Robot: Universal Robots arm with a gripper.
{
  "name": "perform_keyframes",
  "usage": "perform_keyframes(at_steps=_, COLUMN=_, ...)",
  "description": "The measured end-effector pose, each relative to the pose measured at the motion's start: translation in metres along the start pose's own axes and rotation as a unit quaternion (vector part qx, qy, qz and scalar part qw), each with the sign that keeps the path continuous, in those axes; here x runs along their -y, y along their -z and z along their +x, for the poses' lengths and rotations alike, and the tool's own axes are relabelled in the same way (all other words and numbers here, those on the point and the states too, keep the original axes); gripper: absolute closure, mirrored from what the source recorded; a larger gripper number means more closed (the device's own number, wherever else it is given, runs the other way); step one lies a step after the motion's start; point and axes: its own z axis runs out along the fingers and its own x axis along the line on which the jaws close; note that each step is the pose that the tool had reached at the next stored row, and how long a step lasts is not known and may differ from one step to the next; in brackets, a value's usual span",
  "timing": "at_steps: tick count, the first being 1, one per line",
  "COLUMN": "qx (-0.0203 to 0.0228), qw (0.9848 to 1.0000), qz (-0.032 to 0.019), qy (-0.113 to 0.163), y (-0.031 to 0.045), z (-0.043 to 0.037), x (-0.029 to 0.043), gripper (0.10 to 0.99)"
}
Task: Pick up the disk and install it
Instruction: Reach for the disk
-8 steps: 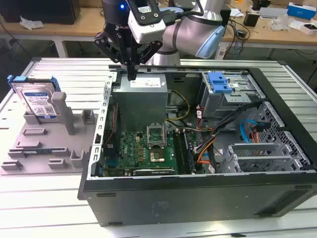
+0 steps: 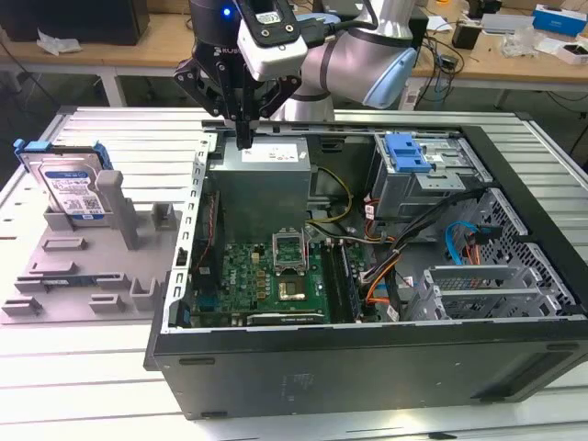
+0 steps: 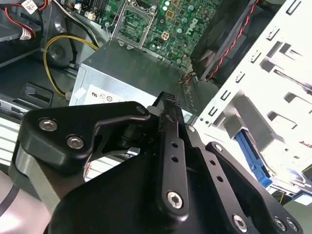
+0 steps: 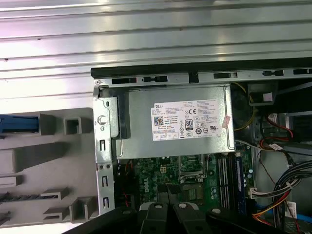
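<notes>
The disk (image 2: pixel 68 186), a silver drive with a white-and-blue label in a blue bracket, stands on edge in the grey holder (image 2: pixel 87 266) at the exterior view's left. Its blue bracket edge (image 4: pixel 17 123) also shows in the first wrist view. My gripper (image 2: pixel 243 138) hangs over the back left corner of the open computer case (image 2: pixel 367 363), above the power supply (image 2: pixel 262 179). It is well to the right of the disk. The fingers come together at one tip, shut on nothing, as in the second wrist view (image 3: pixel 168 100).
Inside the case lie the green motherboard (image 2: pixel 276 276), loose cables (image 2: pixel 386 257) and a metal drive cage with a blue latch (image 2: pixel 407 152) at the back right. A grey post (image 2: pixel 112 188) of the holder stands beside the disk. Benches with clutter lie behind.
</notes>
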Motion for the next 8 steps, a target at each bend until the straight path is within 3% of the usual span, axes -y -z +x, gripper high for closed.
perform_keyframes(at_steps=8, qx=-0.0003, qw=1.0, qz=0.0, qy=0.0, y=0.0, z=0.0011, x=0.0, gripper=0.98)
